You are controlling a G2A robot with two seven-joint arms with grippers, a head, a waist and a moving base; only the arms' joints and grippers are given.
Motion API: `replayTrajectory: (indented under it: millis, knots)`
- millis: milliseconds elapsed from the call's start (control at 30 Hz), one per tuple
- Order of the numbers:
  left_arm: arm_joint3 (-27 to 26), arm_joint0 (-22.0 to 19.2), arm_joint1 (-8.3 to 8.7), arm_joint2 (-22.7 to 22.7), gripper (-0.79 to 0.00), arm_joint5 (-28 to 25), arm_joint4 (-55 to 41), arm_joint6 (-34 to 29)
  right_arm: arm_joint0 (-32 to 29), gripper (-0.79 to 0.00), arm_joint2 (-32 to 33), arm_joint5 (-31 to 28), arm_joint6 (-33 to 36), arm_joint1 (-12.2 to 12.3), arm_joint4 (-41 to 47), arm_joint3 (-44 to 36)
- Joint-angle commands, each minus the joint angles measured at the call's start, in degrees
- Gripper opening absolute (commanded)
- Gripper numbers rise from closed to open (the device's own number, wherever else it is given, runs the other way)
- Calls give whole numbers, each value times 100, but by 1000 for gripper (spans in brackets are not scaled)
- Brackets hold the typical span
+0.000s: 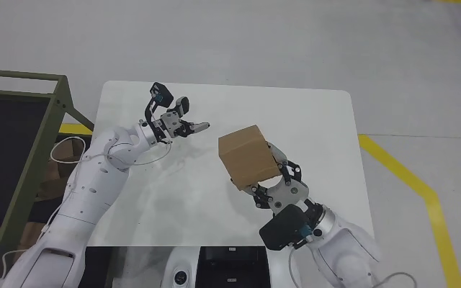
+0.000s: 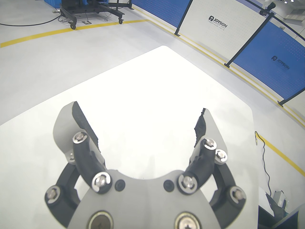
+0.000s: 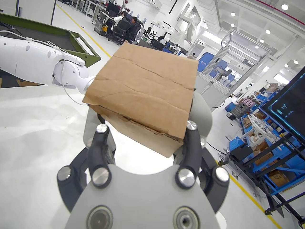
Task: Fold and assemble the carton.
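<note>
The right gripper (image 1: 268,180) is clamped on the carton (image 1: 248,155), which is folded shut and tilted over the table (image 1: 216,216), just toward 3 o'clock from the table's centre. The left gripper (image 1: 193,117) is at 10 o'clock from the carton, apart from it, spread wide and holding nothing.

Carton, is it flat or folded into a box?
Folded into a box. The carton shows a top and sides, and the right gripper holds it tilted.
</note>
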Motion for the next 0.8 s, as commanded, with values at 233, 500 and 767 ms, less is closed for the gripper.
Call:
replayTrajectory:
  millis: [233,500,767]
  knots:
    - [0,0,0,0,0,0,0,0,1580,-785,-247,471,131,-69,-196,0]
    - [0,0,0,0,0,0,0,0,3073,-785,-195,688,1083,-186,270,0]
    - [0,0,0,0,0,0,0,0,3686,-785,-263,838,1355,-253,813,0]
